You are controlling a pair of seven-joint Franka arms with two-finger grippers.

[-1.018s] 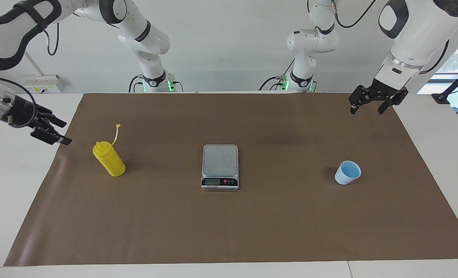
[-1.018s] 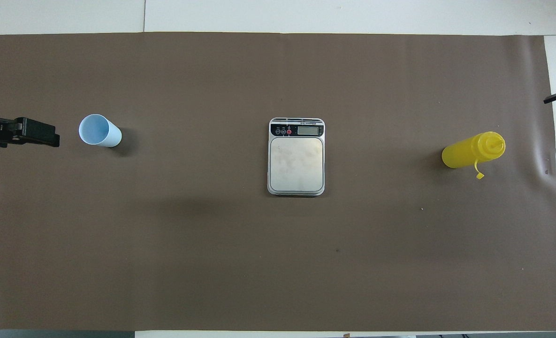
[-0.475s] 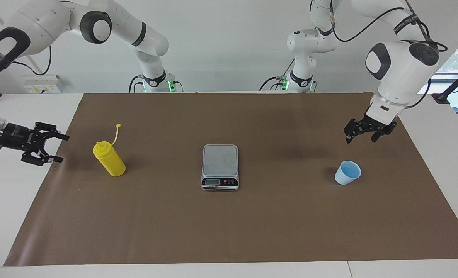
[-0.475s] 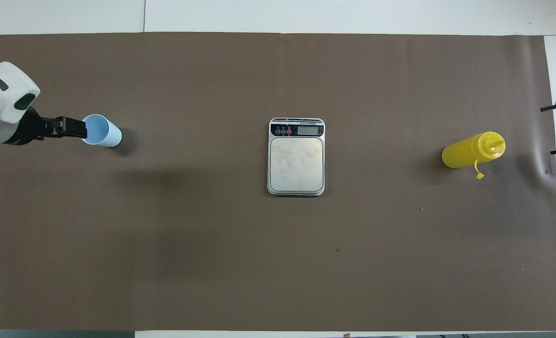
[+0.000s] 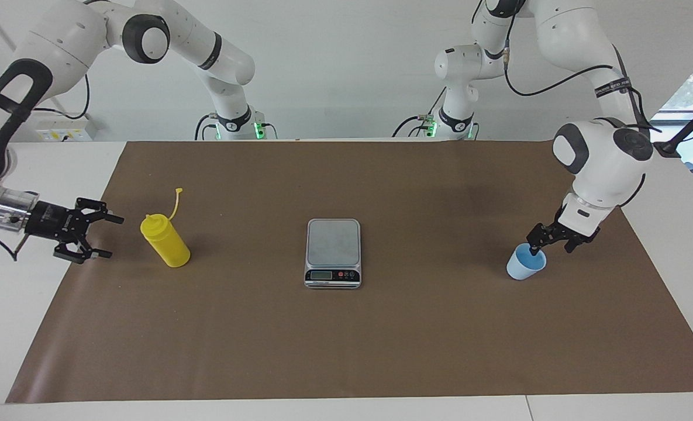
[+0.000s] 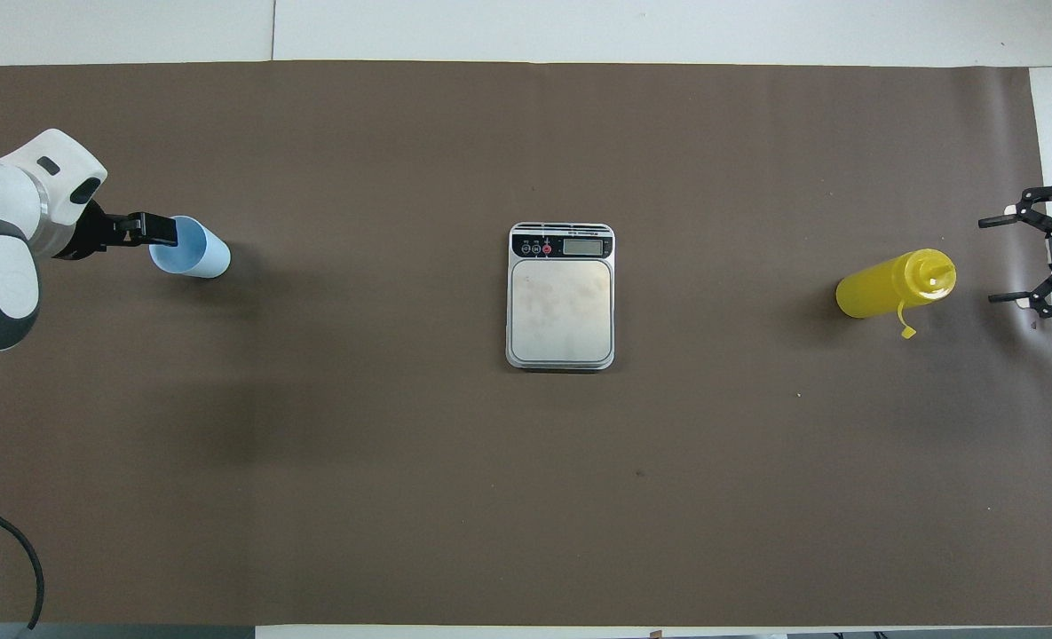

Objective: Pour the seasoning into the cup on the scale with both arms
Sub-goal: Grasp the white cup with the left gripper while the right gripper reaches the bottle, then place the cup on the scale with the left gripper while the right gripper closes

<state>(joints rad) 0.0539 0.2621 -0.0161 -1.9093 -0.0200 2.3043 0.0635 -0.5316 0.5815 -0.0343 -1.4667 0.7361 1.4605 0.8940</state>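
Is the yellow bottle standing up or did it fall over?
Standing up. The yellow bottle rests on its base on the brown mat, nozzle pointing upward, its cap strap sticking up beside it.

Part of the cup's (image 6: pixel 195 255) rim is covered by the left gripper (image 6: pixel 154 231) in the overhead view. The scale's (image 5: pixel 333 241) display figures are too small to be read.

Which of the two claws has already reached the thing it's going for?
The left gripper: it is open at the rim of the blue cup, one finger over its mouth. The right gripper, also open, is beside the yellow bottle with a gap between.
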